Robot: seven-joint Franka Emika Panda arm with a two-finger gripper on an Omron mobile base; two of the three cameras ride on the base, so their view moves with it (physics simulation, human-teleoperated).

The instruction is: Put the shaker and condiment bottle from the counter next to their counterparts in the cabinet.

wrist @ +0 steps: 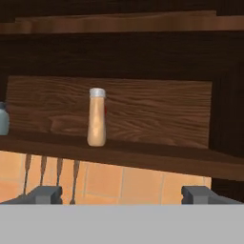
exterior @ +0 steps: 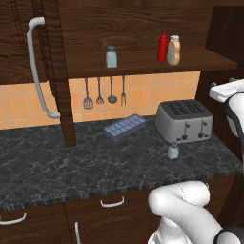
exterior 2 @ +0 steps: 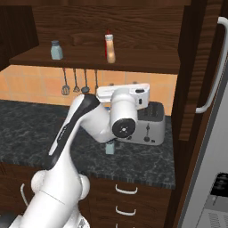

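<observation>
Dark wood panelling backs the open cabinet (exterior: pixel 143 28), and from my seat I see its shelf (exterior: pixel 143 63) carrying three things. On it, the bottle (exterior: pixel 174 50) stands upright just beside the red bottle (exterior: pixel 163 46), the two nearly touching; in the hand view the bottle (wrist: pixel 96 117) sits on the board straight ahead, hiding most of the red one. A shaker twin (exterior: pixel 111 56) stands on the same shelf, well apart to the left. Down on the table (exterior: pixel 71 162) the shaker (exterior: pixel 173 150) stands upright just in front of the toaster (exterior: pixel 184 121), near the front edge. An ice tray (exterior: pixel 125 127) lies further back, under hanging utensils (exterior: pixel 104 93). My tool (wrist: pixel 126 194) is spread wide, holding nothing, its fingertips (wrist: pixel 44 194) level below the shelf.
</observation>
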